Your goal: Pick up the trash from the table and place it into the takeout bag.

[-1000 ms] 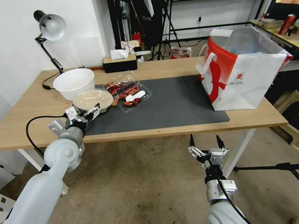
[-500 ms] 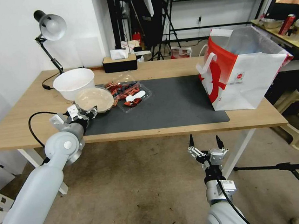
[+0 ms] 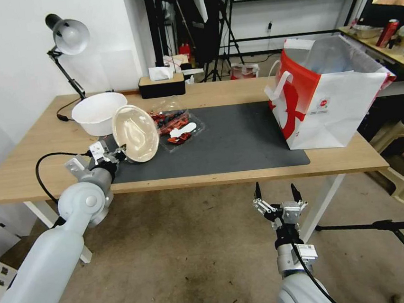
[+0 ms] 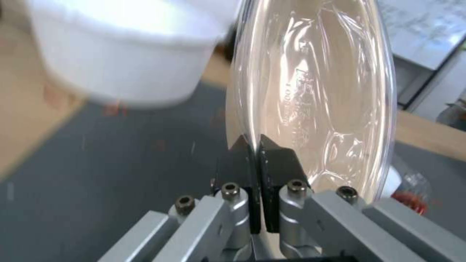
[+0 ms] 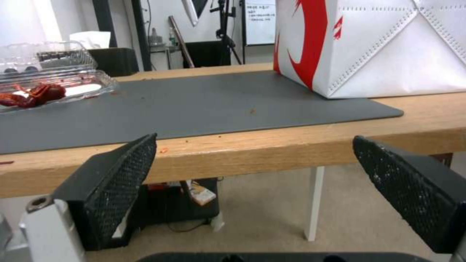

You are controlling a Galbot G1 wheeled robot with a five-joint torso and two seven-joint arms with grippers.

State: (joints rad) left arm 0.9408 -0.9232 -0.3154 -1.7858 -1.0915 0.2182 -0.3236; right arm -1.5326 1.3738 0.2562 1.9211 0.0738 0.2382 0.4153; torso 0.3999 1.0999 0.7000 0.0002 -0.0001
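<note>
Change: since a second ago your left gripper has lifted the beige bowl off the mat and tipped it on edge.
Desk: carries the rest of the litter.
Takeout bag: upright at the far right, mouth open to receive.
Bowl: held beside the white bowl.
Left fingers: clamped on the rim for the carry.
Right gripper: parked below the desk edge, fingers apart.

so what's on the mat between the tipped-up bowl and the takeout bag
Head view: next to the beige bowl in the left claw lies a clear tray of red scraps; from there to the takeout bag the mat is bare.
</note>
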